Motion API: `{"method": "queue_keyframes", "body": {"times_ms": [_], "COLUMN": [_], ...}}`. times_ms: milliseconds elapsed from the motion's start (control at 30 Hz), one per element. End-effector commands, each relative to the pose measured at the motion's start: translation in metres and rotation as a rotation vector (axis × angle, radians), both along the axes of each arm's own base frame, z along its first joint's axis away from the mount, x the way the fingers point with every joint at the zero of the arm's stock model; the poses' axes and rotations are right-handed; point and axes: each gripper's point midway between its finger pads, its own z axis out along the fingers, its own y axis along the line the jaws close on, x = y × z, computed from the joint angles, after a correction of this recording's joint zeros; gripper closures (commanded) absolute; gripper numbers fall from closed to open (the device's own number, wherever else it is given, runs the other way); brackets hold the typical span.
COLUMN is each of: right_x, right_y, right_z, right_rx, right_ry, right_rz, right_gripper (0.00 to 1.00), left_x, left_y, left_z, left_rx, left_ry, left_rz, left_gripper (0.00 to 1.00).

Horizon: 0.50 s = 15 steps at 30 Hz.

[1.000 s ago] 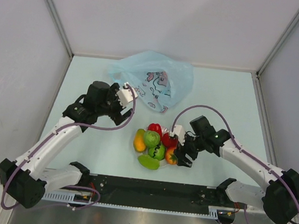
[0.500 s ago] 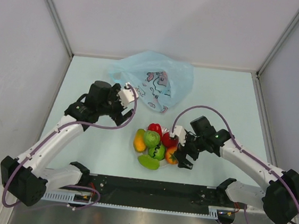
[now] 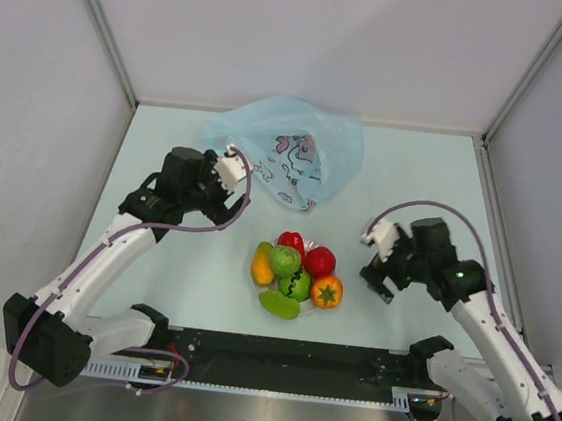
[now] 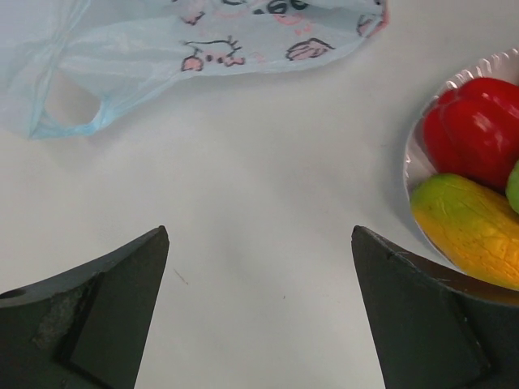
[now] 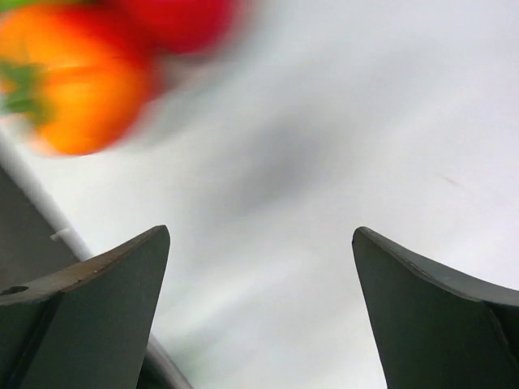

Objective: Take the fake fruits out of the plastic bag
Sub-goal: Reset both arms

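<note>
You had the fruits (image 3: 295, 272) heaped on the plate (image 4: 408, 166), the bag (image 3: 285, 156) lay slumped behind them near the left gripper (image 4: 259, 235), which, like the right gripper (image 5: 259, 235), gaped wide and empty, so it looked about done, though I couldn't see inside the bag.

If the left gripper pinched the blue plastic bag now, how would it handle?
The plastic bag would probably flop and stretch: it lies crumpled, thin and translucent. Likely very light, so a push may just bunch it.

White arms (image 3: 106, 252), black joints (image 3: 184, 175) (purple cables (image 3: 432, 204))
</note>
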Motion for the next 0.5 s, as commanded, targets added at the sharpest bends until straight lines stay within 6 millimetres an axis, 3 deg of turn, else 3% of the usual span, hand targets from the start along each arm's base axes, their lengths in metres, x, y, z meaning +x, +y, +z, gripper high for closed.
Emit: {"method": "queue_keyframes", "body": {"times_ms": [0, 67, 133, 167, 200, 233, 300, 333, 467], "right_x": [0.069, 0.091, 0.109, 0.119, 0.13, 0.136, 0.148, 0.153, 0.16], "right_y": [-0.062, -0.096, -0.114, -0.126, -0.141, -0.15, -0.174, -0.179, -0.18], "right_z": [0.066, 0.081, 0.07, 0.08, 0.063, 0.06, 0.06, 0.048, 0.034], "right_rx": [0.069, 0.113, 0.108, 0.145, 0.096, 0.081, 0.034, 0.002, -0.015], "right_ry": [-0.264, -0.292, -0.219, -0.212, -0.163, -0.152, -0.162, -0.129, -0.09], "right_rz": [-0.404, -0.597, -0.7, -0.808, -0.9, -0.967, -1.139, -1.171, -1.206], "right_gripper": [0.0, 0.0, 0.0, 0.0, 0.0, 0.0, 0.0, 0.0, 0.0], "left_x": [0.024, 0.035, 0.042, 0.044, 0.046, 0.045, 0.043, 0.038, 0.028], "left_y": [0.024, 0.042, 0.061, 0.064, 0.079, 0.083, 0.086, 0.088, 0.102], "left_z": [0.036, 0.039, 0.04, 0.04, 0.038, 0.027, 0.024, 0.009, -0.014], "left_rx": [-0.15, -0.174, -0.195, -0.202, -0.169, -0.138, -0.071, -0.04, 0.0], "left_ry": [-0.084, -0.111, -0.118, -0.123, -0.147, -0.146, -0.185, -0.167, -0.147], "left_rz": [0.221, 0.335, 0.442, 0.453, 0.504, 0.502, 0.443, 0.43, 0.483], "left_gripper": [0.0, 0.0, 0.0, 0.0, 0.0, 0.0, 0.0, 0.0, 0.0]}}
